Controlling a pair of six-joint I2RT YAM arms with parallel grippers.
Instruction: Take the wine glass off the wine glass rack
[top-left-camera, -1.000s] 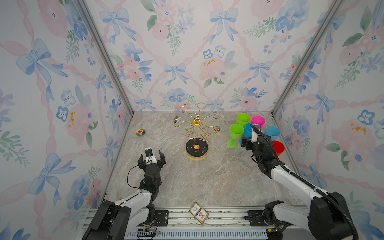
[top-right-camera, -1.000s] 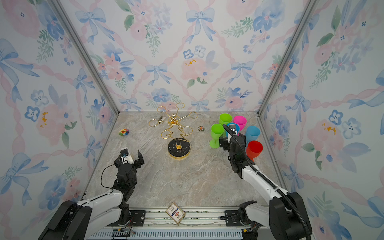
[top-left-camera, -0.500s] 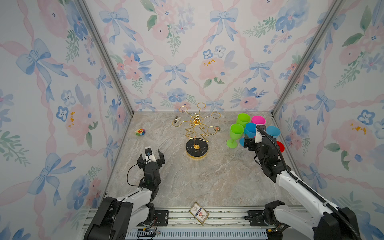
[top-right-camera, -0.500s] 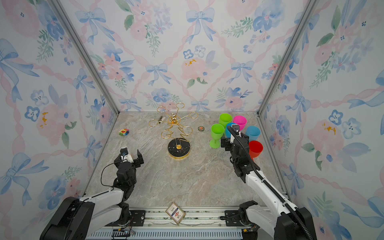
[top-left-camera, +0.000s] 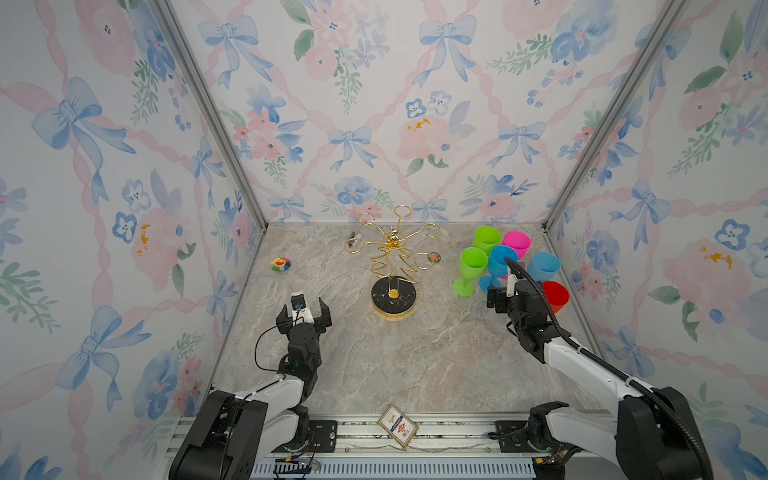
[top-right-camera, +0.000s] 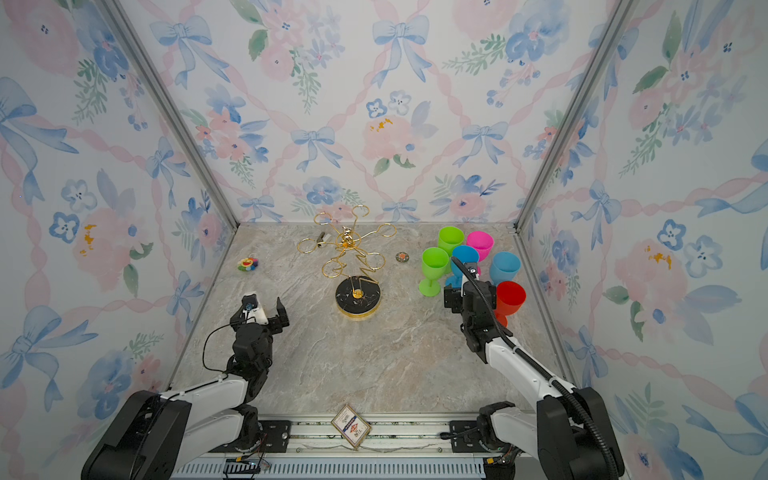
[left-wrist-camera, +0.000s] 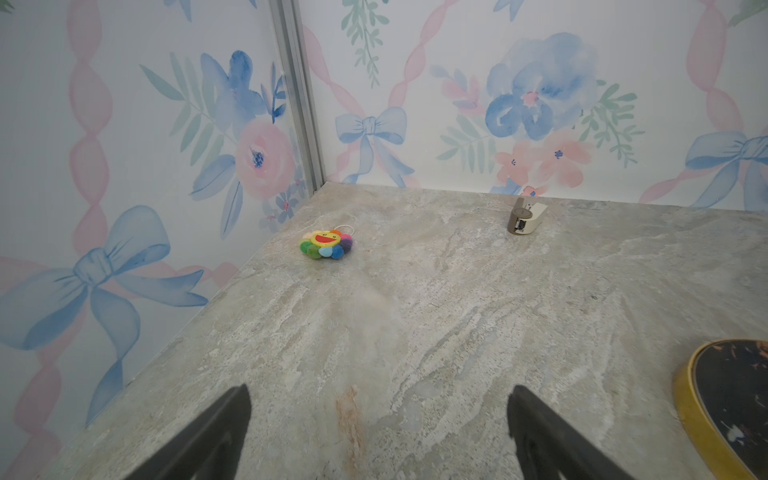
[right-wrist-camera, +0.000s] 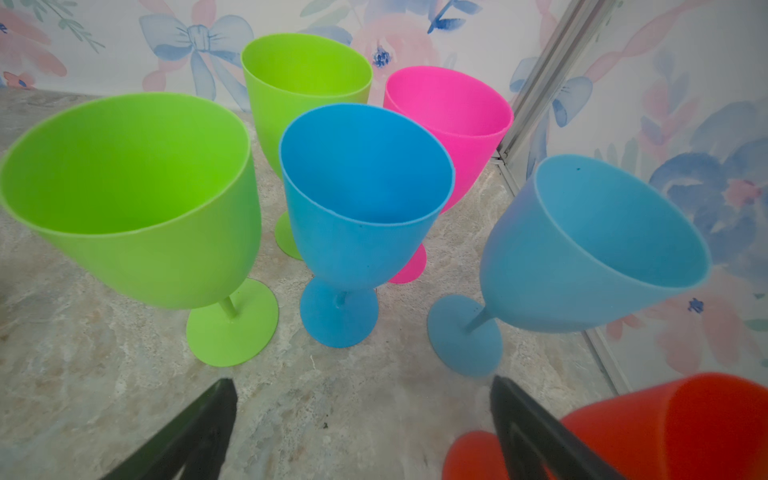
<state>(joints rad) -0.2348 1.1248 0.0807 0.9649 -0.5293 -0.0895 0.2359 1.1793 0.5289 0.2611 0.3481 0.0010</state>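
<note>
The grey marbled bench bears the wine glass rack at mid-back. Six wine glasses stand upright in the right rear corner. A rainbow flower toy lies by the left wall. A beige gadget and a round badge flank the rack.

Gold wire wine glass rack on a grey-beige veined marble tabletop.
Its round base is black, white-flecked and gold-rimmed. Beside it stand two lime green plastic goblets, a hot pink plastic goblet, a deep blue plastic goblet, a pale blue plastic goblet and a red plastic goblet. The white wallpapered walls carry pink ribbons, blue bows and flowers.
</note>
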